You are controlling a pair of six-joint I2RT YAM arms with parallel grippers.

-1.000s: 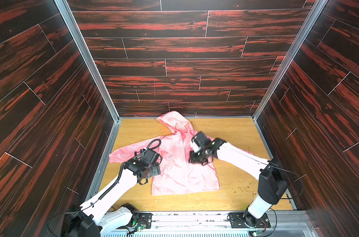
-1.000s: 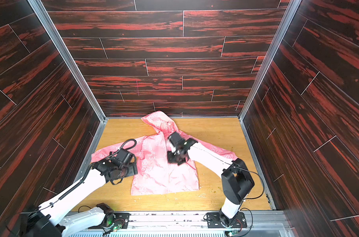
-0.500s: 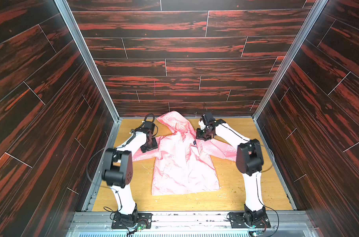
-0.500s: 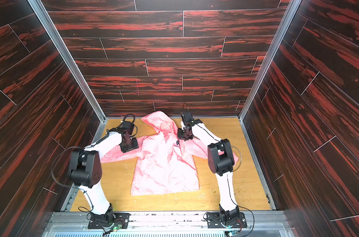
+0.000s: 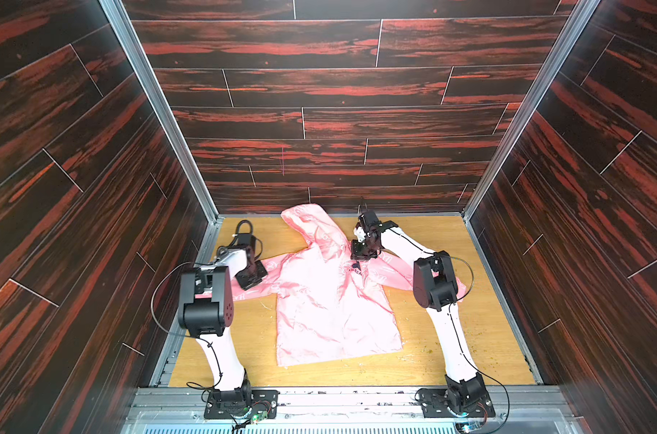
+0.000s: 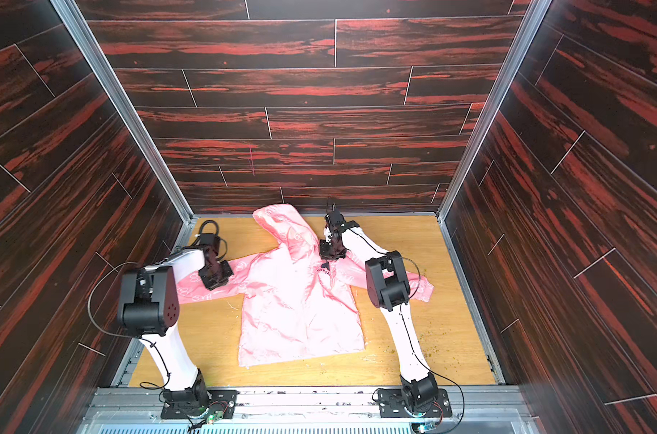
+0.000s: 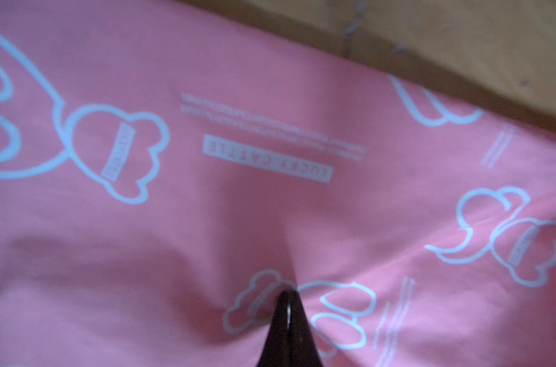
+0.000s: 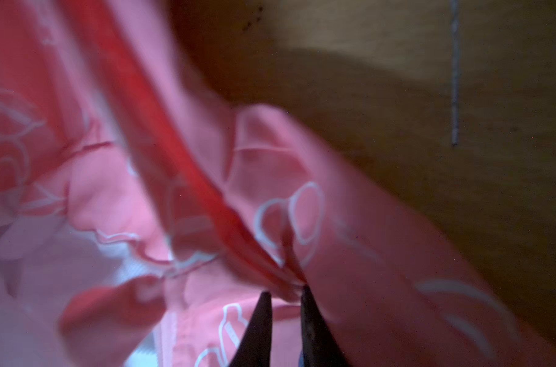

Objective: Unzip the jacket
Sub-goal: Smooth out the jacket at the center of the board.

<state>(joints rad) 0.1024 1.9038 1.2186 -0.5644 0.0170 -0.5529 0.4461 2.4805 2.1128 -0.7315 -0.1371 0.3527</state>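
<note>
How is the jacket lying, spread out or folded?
Spread out, front up: in both top views the jacket lies flat, sleeves out sideways, hood toward the back wall, chest logo showing.

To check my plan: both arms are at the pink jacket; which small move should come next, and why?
Probably draw the right gripper away from the left gripper, tightening the jacket: left fingers are shut on a sleeve, right ones are still part open around a fold by the hood, and the front looks closed.

Jacket [image 8: 270, 152] blurred beside right hand [image 8: 284, 294].
</note>
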